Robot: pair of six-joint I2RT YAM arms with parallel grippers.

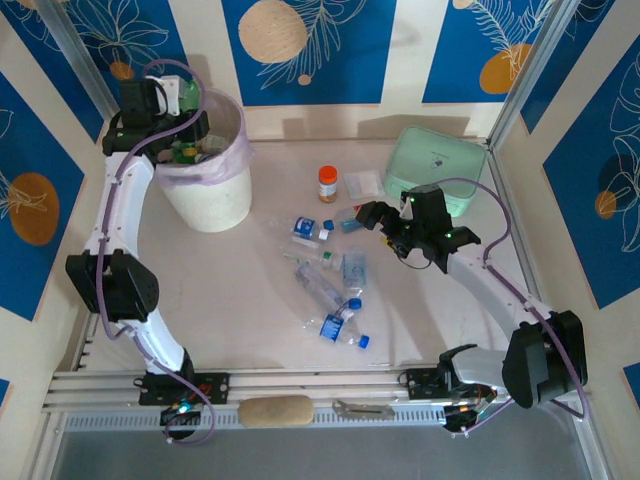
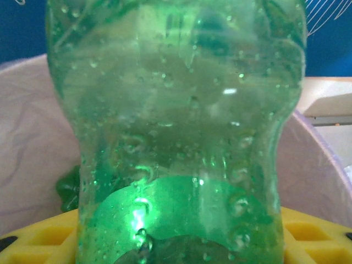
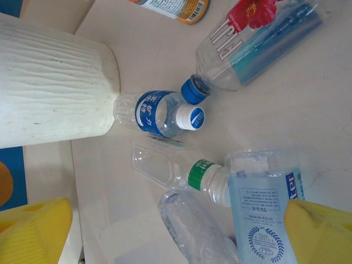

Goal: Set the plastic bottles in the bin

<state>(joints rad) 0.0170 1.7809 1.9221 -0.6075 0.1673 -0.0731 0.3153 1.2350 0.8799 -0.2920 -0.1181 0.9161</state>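
Over the far left corner of the counter, I am holding my left claw [image 1: 183, 100] above the bin [image 1: 215, 205], and it is grasping a green bottle [image 2: 176, 121] around its body. In the left wrist view the bottle is standing between my yellow fingers [image 2: 316, 234], with the pink bag [image 2: 33, 143] of the bin curving behind it.

My right claw [image 1: 372, 214] is hanging released, jaws wide, above the middle of the counter, where the loose bottles [image 1: 330, 285] are lying in a scatter. Just below it a blue-labelled bottle [image 3: 157, 113] and a clear bottle with a green band [image 3: 201, 175] are lying close together, beside a flattened one [image 3: 261, 203].

I am judging that the drop is the step in hand. The bin is already holding some bottles well below the rim, but a bottle let go off centre could be striking the edge and tumbling back onto the counter. The green bottle is showing droplets, so it may be slipping and tilting as I am loosening. On the right, closing on crowded bottles could be catching two or pushing one away, and the orange-capped jar [image 1: 327, 183] toward the far edge is not mine to take
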